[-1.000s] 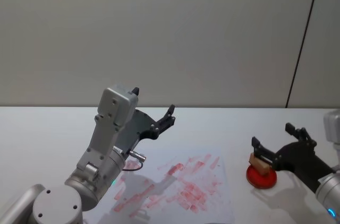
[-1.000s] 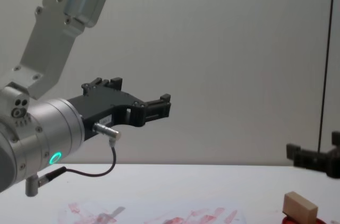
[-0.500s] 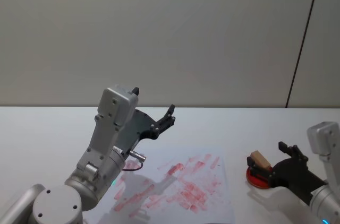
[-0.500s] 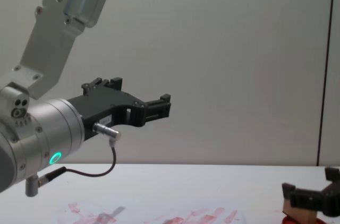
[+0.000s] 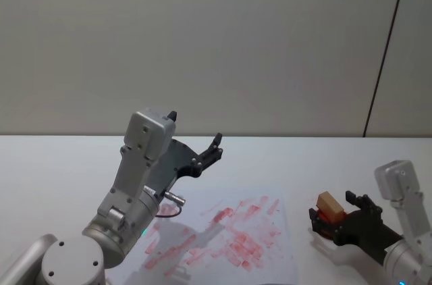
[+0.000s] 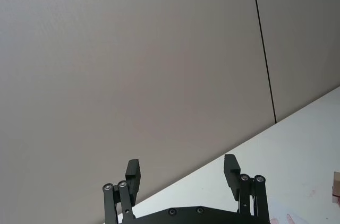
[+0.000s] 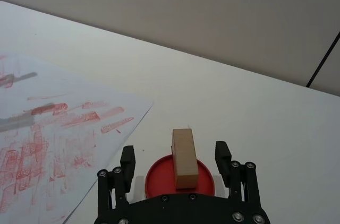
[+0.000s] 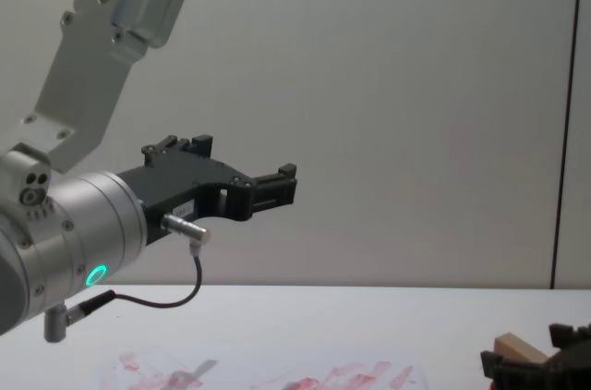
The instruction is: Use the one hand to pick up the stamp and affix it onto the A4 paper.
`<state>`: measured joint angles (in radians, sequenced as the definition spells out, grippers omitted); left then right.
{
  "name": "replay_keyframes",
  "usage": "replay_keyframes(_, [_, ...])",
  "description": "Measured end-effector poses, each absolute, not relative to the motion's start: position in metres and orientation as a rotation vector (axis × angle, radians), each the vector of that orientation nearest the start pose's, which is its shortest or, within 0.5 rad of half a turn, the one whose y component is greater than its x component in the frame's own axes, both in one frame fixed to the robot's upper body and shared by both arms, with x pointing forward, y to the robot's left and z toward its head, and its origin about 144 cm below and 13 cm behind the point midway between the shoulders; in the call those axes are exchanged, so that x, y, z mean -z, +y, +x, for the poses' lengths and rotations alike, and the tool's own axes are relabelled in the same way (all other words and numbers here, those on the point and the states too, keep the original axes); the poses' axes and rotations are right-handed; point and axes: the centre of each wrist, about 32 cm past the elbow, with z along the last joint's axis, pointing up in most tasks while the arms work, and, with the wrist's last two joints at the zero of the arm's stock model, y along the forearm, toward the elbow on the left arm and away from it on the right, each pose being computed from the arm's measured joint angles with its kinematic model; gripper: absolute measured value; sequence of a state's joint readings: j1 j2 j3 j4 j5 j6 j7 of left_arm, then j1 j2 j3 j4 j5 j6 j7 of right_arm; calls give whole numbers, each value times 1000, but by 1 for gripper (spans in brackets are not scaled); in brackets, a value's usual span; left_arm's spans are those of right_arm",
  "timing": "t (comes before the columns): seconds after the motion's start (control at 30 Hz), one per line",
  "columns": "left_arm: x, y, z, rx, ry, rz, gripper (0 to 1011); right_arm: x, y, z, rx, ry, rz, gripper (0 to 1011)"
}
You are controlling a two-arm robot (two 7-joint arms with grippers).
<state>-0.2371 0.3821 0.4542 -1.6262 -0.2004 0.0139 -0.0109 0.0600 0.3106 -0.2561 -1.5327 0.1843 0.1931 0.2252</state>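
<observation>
Since a second ago you had brought the right gripper down and moved it slightly left: in the chest view it had hung above the stamp at the right edge, and now it sat low in the bottom corner, level with the block. Its black fingers stood apart, one on each side of the stamp, with a gap showing on both sides, so the block was flanked but not clamped. The stamp was a pale tan wooden rectangular block with plain smooth faces, and it rested on the flat round red pad, which lay on the white table toward its right edge, just off the right edge of the A4 paper. The paper was a flat white sheet smeared with rows of red rectangular prints. The left gripper had not moved; it was raised above the paper's left part, its two black fingers spread wide and empty, pointing at the matt grey wall. In the head view the right gripper covered most of the pad, and in the chest view the fingers hid the lower half of the stamp and were cut off by the corner. The left arm covered the paper's far left corner.
</observation>
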Motion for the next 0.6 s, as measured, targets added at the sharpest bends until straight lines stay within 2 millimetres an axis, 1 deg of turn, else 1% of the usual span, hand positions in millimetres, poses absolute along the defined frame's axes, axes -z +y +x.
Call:
replay_keyframes(0.03, [-1204, 198, 492, -1124, -268, 61, 1002, -1137, -243, 467, 1115, 88, -286, 912])
replay_keyframes(0.07, [-1204, 198, 492, -1124, -268, 61, 1002, -1136, -243, 468, 1116, 89, -288, 912])
replay_keyframes(0.1, [-1204, 198, 492, -1124, -268, 61, 1002, -1135, -242, 469, 1116, 92, -292, 881])
replay_keyframes(0.17, [-1204, 198, 492, -1124, -268, 61, 1003, -1135, -242, 470, 1117, 95, -297, 855])
replay_keyframes(0.2, [-1204, 198, 492, -1124, -268, 61, 1002, -1134, -242, 471, 1118, 97, -301, 795])
replay_keyframes(0.3, [-1204, 198, 492, -1124, -268, 61, 1002, -1132, -241, 473, 1120, 102, -307, 743])
replay_keyframes(0.4, [-1204, 198, 492, -1124, -267, 61, 1002, -1131, -241, 476, 1123, 106, -316, 622])
replay_keyframes(0.53, [-1204, 198, 492, -1124, -268, 61, 1002, -1130, -241, 478, 1126, 110, -321, 503])
replay_keyframes(0.57, [-1204, 198, 492, -1124, -268, 61, 1002, -1129, -241, 479, 1127, 111, -323, 444])
replay_keyframes(0.6, [-1204, 198, 492, -1124, -268, 61, 1003, -1129, -241, 479, 1127, 112, -323, 444])
